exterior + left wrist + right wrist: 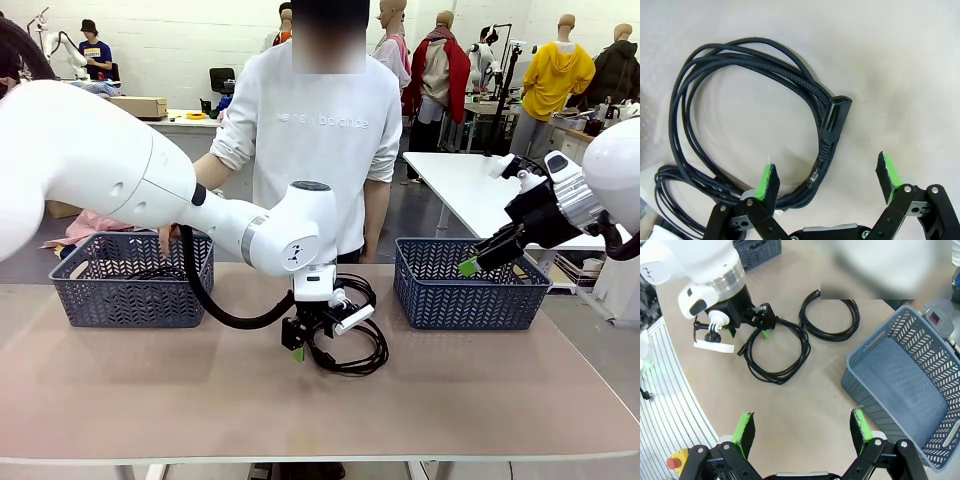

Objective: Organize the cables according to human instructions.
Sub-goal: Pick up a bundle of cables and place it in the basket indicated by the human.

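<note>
Two coiled black cables lie on the table's middle. The near cable (362,352) (776,354) sits directly under my left gripper (299,350) (827,177), which is open. One side of that coiled cable (740,62) runs between the green fingertips (767,181), and its black plug (836,114) lies just beyond them. The far cable (830,315) (362,290) rests toward the person. More cables (150,270) lie in the left basket (130,300). My right gripper (470,266) (802,430) hangs open and holds nothing, above the near edge of the right basket (470,300).
The right basket (900,385) is empty inside. A person stands at the far side with one hand (165,238) at the left basket's rim. Bare tabletop (320,420) stretches along the front. A white tag (715,346) hangs by the left gripper.
</note>
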`<state>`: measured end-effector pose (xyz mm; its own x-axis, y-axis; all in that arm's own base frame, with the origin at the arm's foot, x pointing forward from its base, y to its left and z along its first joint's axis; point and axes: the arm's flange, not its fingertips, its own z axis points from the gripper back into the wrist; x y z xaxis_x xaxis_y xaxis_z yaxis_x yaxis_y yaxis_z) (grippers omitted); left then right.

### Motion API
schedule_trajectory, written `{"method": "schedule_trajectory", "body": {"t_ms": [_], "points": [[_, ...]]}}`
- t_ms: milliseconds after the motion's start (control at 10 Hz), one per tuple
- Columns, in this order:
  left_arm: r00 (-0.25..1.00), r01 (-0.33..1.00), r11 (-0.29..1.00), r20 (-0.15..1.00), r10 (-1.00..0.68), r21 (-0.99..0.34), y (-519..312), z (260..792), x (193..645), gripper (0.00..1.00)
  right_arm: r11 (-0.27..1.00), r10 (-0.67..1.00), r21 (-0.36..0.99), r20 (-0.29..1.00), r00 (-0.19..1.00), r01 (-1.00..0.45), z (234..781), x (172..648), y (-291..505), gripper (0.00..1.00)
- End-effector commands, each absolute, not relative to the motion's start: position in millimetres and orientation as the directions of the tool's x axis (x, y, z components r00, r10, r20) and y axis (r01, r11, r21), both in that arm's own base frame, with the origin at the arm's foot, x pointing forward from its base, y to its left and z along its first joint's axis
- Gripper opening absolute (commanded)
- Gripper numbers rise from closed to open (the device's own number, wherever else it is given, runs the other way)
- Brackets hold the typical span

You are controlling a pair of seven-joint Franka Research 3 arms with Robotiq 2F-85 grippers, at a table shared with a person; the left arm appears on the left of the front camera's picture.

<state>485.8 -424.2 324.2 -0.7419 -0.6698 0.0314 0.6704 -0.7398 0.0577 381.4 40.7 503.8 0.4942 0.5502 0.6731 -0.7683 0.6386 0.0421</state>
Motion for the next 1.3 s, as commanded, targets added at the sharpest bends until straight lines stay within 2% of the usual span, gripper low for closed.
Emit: {"method": "schedule_trajectory", "body": {"t_ms": [0, 400, 1200], "points": [[-0.731, 0.681, -0.730, -0.003, -0.682, 0.061, -425.9, 320.5, 487.1, 1.00, 0.621, 0.548, 0.042, 0.691, 0.471, -0.783, 501.6, 383.1, 38.4, 1.00], [-0.734, 0.678, -0.733, -0.012, -0.679, 0.051, -426.7, 313.8, 490.1, 1.00, 0.621, 0.548, 0.042, 0.691, 0.471, -0.783, 501.6, 383.1, 38.4, 1.00], [-0.743, 0.668, -0.742, -0.020, -0.670, 0.048, -426.8, 314.7, 491.8, 0.21, 0.621, 0.548, 0.042, 0.691, 0.471, -0.783, 501.6, 383.1, 38.4, 1.00]]}}
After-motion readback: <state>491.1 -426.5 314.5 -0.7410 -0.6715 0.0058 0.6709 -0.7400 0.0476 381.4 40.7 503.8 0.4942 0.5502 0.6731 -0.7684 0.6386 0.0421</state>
